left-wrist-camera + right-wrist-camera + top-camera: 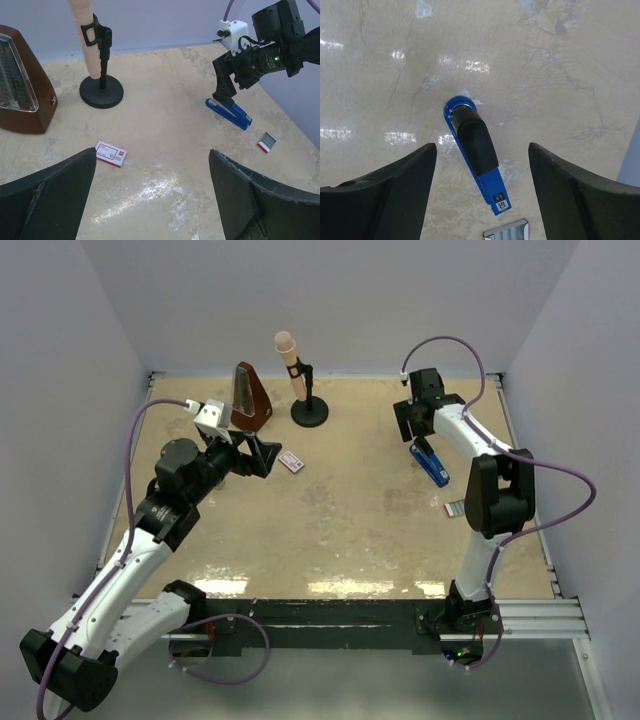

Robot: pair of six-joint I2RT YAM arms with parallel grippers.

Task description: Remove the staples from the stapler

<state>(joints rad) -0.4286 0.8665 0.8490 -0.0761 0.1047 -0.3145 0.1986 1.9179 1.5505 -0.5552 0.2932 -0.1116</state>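
Note:
The stapler [432,465] is blue with a black top and lies closed and flat on the table at the right. It also shows in the right wrist view [491,184] and the left wrist view [231,113]. My right gripper [414,435] is open and hovers just above the stapler's far end, with its fingers on either side [481,149] and not touching. My left gripper [262,455] is open and empty [152,150] at the left, above the table. Loose strips of staples show in the small open tray near the stapler; any in the stapler are hidden.
A small white box with a red label [291,462] lies near the left gripper. A small open red-edged tray [455,509] lies near the stapler's near end. A brown metronome [250,398] and a microphone on a black stand [305,405] stand at the back.

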